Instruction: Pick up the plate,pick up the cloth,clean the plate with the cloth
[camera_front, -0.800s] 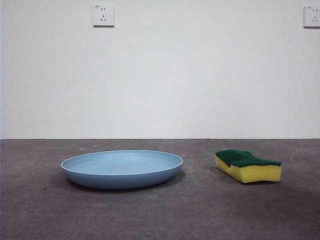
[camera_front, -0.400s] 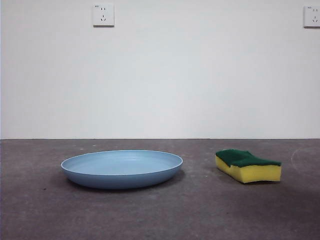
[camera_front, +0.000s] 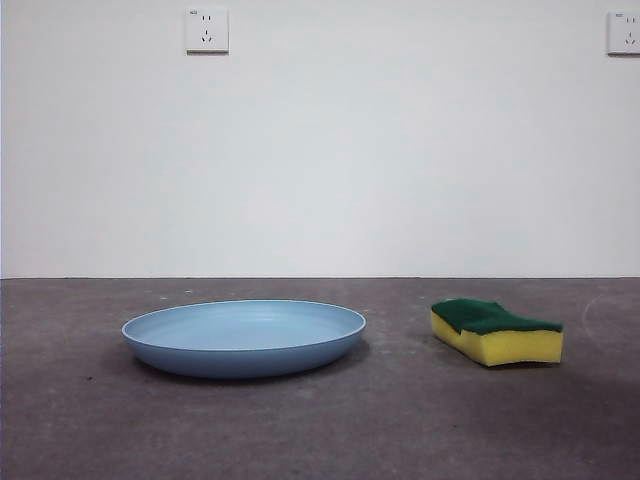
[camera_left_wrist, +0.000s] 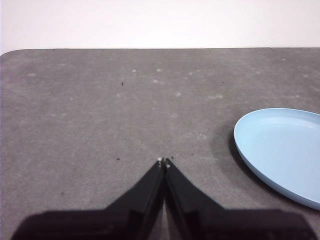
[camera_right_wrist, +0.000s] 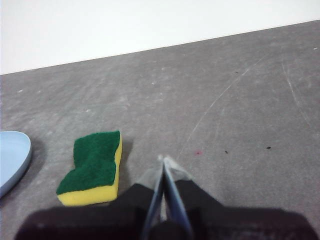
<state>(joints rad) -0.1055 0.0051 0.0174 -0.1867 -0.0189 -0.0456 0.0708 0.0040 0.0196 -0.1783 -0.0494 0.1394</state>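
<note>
Left wrist view: left gripper (camera_left_wrist: 164, 161), jaws closed tip to tip, empty, above bare table (camera_left_wrist: 100, 115); plate (camera_left_wrist: 285, 150) flat on the table, off to one side of the jaws, apart. Right wrist view: right gripper (camera_right_wrist: 163, 159), jaws closed, empty; cloth (camera_right_wrist: 95, 167), green face up, just beside the jaws, untouched; plate rim beyond it.

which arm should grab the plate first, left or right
Probably the left. The left wrist view shows the plate just beside the left end effector, while the right end effector sits nearer the sponge and sees only the plate's edge. Both have jaws shut and hold nothing.
</note>
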